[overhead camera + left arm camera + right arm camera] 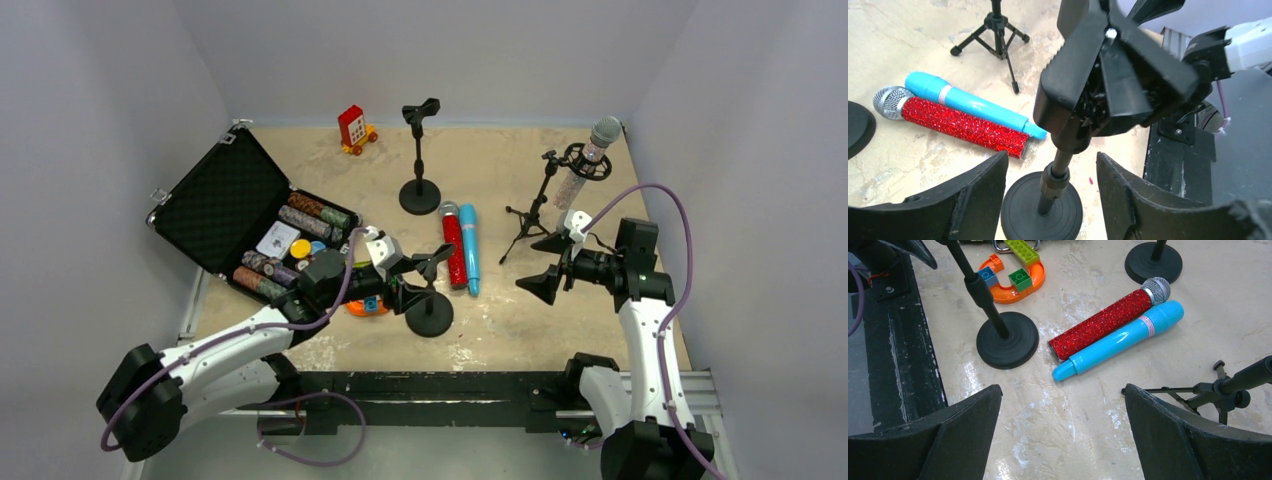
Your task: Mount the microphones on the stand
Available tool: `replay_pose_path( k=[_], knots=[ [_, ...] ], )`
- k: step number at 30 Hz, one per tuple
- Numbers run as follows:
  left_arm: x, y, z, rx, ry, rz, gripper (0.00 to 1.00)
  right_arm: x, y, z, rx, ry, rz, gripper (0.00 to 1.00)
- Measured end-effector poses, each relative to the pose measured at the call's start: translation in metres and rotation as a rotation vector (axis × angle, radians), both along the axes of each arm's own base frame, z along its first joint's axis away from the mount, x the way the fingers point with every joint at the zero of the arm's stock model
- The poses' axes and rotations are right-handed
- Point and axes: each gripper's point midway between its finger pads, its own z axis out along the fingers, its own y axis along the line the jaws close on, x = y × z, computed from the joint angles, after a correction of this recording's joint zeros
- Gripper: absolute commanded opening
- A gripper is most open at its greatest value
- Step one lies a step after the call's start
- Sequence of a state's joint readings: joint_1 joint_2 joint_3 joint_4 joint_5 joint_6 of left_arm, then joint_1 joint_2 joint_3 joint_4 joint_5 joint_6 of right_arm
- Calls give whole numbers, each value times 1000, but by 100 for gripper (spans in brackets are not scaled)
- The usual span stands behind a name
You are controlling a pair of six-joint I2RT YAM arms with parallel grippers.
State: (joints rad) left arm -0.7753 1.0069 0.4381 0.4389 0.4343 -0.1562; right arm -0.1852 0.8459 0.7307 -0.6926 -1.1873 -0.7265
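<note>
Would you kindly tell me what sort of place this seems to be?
Probably a robot-lab test cell, not a stage: plain pale walls box in a scuffed tabletop, and mismatched props lie on it, a poker-chip case, toy blocks, a red microphone.

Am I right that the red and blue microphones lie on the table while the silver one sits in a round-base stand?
Not quite: the silver microphone sits in the tripod stand, as the top external view shows. The rest holds.
</note>
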Motion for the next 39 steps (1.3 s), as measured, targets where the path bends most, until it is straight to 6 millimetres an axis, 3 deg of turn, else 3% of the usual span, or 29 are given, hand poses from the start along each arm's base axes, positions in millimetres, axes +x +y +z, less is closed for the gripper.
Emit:
replay_pose_path(
  k=[5, 9, 13, 17, 28, 31, 35, 39],
  knots=[
    [-11, 14, 22, -52, -19, 27, 72, 0, 0, 0, 2, 0, 3, 97],
    [-17, 28, 30, -67, -3, 69, 80, -2, 4, 0, 4, 3, 18, 97],
    [-17, 48, 36, -79, 24, 166, 93, -7, 16, -3, -3, 30, 64, 97],
    [-10, 75, 31, -11, 100, 319, 94, -9, 36, -6, -28, 89, 122, 96],
    [1, 118, 62, 232, 116, 499, 94, 24, 66, -24, -148, 267, 20, 93],
    [7, 130, 55, 326, 79, 530, 95, 35, 73, -25, -158, 271, -41, 94],
    [9, 144, 28, 436, 70, 548, 95, 52, 84, -33, -171, 317, -133, 93],
    [12, 152, 19, 486, 80, 561, 96, 70, 98, -44, -181, 377, -223, 91]
  ],
)
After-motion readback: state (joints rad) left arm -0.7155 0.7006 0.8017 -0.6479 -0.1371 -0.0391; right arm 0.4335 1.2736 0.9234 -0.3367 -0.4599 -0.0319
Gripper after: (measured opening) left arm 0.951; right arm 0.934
